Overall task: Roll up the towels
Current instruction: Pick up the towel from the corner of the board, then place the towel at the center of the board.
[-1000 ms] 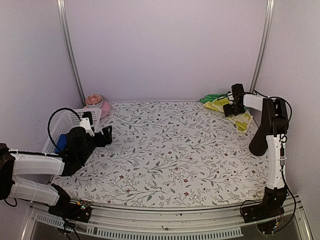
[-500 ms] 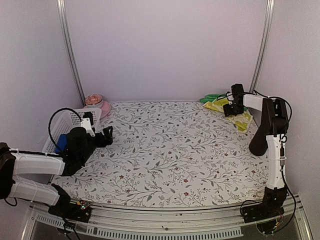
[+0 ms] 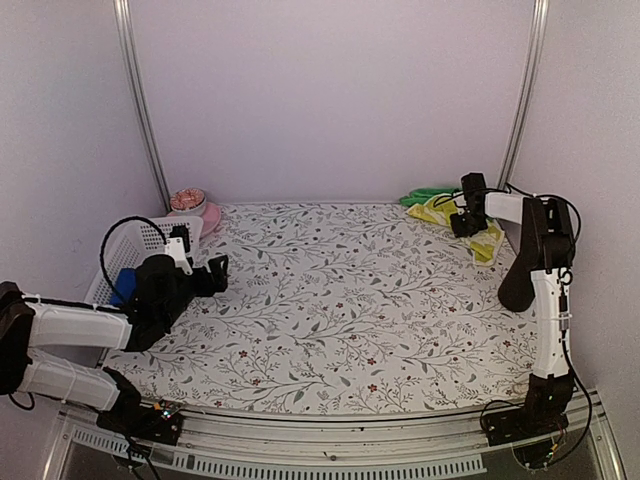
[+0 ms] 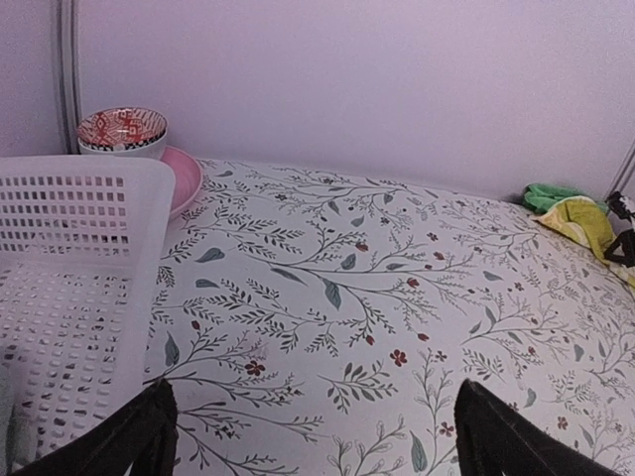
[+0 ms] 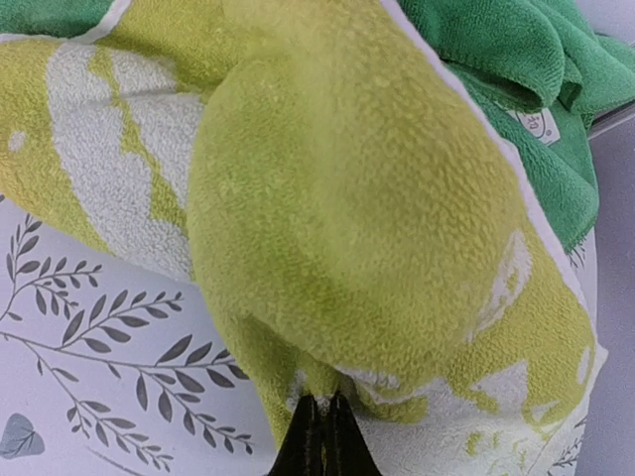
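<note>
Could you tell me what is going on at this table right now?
The right gripper is shut on a fold of the yellow towel at the far right corner, where the green towel lies against it. The left gripper hangs open near the basket, holding nothing. Neither towel is rolled yet.

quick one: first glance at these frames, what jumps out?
The yellow-lime towel, bunched at the far right corner of the floral table, with the right gripper pinched shut on a fold of it. The green towel lies crumpled just behind. On the left, the left gripper is wide open beside the white mesh basket.
</note>
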Controlling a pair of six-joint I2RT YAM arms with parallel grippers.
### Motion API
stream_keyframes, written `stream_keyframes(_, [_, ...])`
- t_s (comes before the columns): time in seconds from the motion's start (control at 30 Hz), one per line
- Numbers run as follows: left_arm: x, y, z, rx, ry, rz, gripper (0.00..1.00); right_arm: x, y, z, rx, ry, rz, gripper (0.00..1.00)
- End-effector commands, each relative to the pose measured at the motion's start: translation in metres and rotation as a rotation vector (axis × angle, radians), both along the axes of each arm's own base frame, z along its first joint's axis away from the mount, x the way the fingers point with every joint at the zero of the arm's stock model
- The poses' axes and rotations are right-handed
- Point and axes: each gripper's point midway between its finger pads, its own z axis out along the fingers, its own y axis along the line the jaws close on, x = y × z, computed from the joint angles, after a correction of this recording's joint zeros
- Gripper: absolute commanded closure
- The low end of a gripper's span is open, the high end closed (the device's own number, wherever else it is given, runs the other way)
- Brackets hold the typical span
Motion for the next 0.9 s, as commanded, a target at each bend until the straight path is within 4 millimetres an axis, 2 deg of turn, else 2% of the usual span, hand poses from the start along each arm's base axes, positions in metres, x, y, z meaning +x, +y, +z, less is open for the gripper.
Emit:
stream_keyframes(0.0, [0.004,-0.011,0.009,-0.007,-0.020,-0.027,0.03,0.002,0.014,0.085,0.024,-0.156,0.033,0.98])
stream_keyframes(0.1, [0.005,-0.012,0.008,-0.006,-0.016,-0.033,0.03,-0.005,0.040,0.133,0.040,-0.254,0.130,0.98])
stream_keyframes(0.2, [0.004,-0.015,0.009,-0.007,-0.017,-0.049,0.03,-0.022,0.083,0.185,0.068,-0.343,0.282,0.98])
stream_keyframes(0.27, [0.004,-0.017,0.010,-0.010,-0.023,-0.061,0.03,-0.040,0.115,0.219,0.105,-0.396,0.396,0.98])
stream_keyframes(0.37, [0.004,-0.019,0.011,-0.010,-0.029,-0.071,0.03,-0.076,0.166,0.260,0.157,-0.446,0.583,0.98])
stream_keyframes(0.47, [0.003,-0.021,0.014,-0.007,-0.040,-0.085,0.03,-0.124,0.215,0.296,0.229,-0.468,0.793,0.98])
stream_keyframes(0.53, [0.001,-0.022,0.017,-0.012,-0.052,-0.097,0.03,-0.156,0.236,0.318,0.298,-0.482,0.917,0.98])
stream_keyframes(0.6, [-0.002,-0.022,0.022,-0.017,-0.073,-0.109,0.03,-0.185,0.249,0.340,0.381,-0.502,1.024,0.98])
stream_keyframes(0.7, [-0.006,-0.024,0.028,-0.026,-0.102,-0.129,0.03,-0.208,0.258,0.355,0.465,-0.503,1.099,0.98])
stream_keyframes(0.77, [-0.008,-0.026,0.032,-0.030,-0.117,-0.144,0.03,-0.215,0.261,0.356,0.492,-0.490,1.133,0.98])
stream_keyframes(0.8, [-0.009,-0.027,0.032,-0.029,-0.120,-0.151,0.03,-0.214,0.261,0.352,0.486,-0.484,1.133,0.98])
stream_keyframes(0.87, [-0.009,-0.029,0.032,-0.028,-0.120,-0.162,0.03,-0.199,0.259,0.337,0.466,-0.453,1.082,0.98])
